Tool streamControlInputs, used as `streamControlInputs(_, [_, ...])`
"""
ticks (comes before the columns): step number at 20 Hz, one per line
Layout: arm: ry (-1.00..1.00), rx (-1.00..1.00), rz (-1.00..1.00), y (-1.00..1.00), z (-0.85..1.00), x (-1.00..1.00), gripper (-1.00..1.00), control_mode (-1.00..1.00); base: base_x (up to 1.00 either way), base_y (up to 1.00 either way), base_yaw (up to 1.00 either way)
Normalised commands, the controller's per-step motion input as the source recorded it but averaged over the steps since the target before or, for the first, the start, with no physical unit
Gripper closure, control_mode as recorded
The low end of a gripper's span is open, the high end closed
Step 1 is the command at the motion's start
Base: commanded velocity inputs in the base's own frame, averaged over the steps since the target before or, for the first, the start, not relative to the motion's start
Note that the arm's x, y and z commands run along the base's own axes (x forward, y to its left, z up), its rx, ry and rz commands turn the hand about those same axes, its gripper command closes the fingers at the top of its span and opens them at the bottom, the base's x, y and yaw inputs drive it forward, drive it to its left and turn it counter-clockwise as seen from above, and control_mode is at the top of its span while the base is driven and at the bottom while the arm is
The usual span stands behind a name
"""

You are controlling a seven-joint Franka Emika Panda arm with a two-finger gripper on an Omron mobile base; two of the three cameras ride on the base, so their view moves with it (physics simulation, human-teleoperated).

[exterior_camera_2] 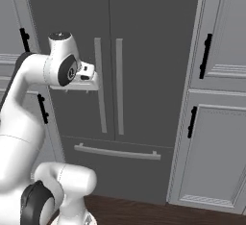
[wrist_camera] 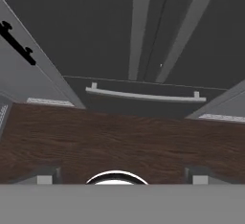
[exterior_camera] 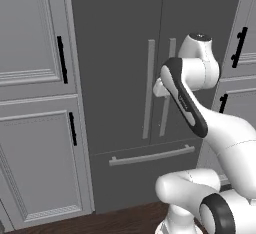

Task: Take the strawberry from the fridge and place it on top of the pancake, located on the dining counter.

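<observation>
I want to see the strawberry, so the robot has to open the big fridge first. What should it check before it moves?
1. Fridge doors shut and straight ahead: ok.
2. Upright bar handles free of anything in the way: ok.
3. Gripper near the left handle: not ok, it is still well back from the fridge.
4. Gripper around the handle: not ok, it points down at the wooden floor.
5. Gripper open: ok.
6. Strawberry inside: cannot tell, doors are closed.

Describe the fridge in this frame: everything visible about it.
The fridge is tall, dark grey and matte, with French doors, both shut. Two long pale grey bar handles flank the centre seam; a horizontal bar crosses the closed bottom drawer. Panelled grey cabinets stand on both sides. It stands on a dark wood floor. Nothing visibly touches it.
</observation>
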Motion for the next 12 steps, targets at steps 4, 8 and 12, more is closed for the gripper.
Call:
streamControlInputs(4, [0.0,0.0,0.0,0.0,0.0,0.0,-1.0,1.0,0.0,-0.37,0.0])
streamControlInputs(8, [-0.01,0.0,-0.01,-0.06,0.0,0.0,-1.0,-1.0,0.0,-0.16,-0.01])
streamControlInputs(12, [-0.11,0.0,-0.08,-0.42,-0.03,0.31,-1.0,-1.0,0.0,0.0,0.0])
